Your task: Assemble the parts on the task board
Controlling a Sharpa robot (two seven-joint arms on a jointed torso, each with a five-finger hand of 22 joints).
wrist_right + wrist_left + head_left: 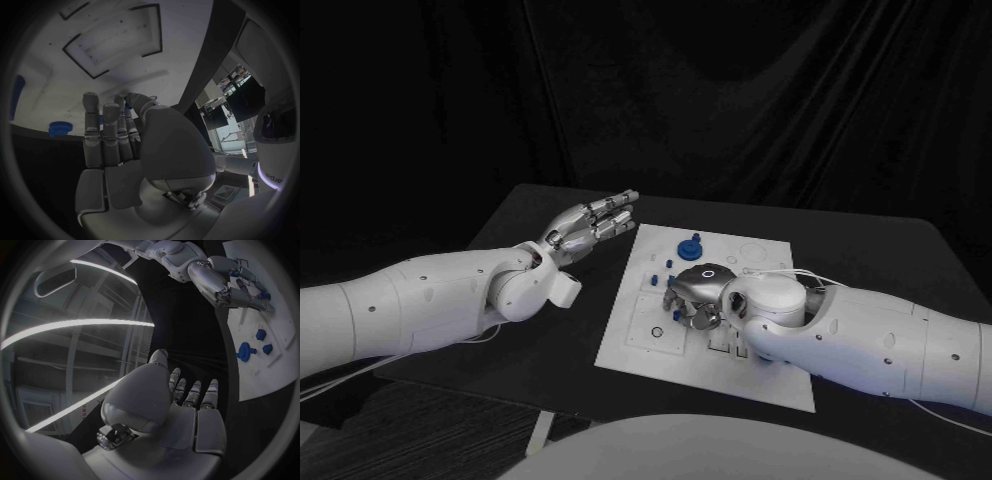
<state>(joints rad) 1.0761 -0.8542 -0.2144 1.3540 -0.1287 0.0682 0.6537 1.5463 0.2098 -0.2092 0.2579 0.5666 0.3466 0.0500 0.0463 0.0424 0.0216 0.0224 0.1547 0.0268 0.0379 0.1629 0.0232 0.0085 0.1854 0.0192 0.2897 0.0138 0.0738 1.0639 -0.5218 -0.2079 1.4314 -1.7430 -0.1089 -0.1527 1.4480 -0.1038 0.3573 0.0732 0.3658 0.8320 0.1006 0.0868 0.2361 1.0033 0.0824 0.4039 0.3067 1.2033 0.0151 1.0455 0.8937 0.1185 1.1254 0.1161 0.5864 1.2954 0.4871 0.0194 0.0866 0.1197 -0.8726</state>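
Right silver hand (pixel 697 296) is pinching a small blue part (pixel 128 106) over the white task board (pixel 769 385); misalignment risks jamming. Left silver hand (pixel 589 226) is hovering, fingers extended, empty.

You're looking at two glossy white arms with bulging rounded shells, dotted with small dark screw holes. Each is ending in a silver metallic hand, left hand (pixel 589 224) and right hand (pixel 697 295), with segmented fingers. Thin pale cables are trailing beside both forearms.
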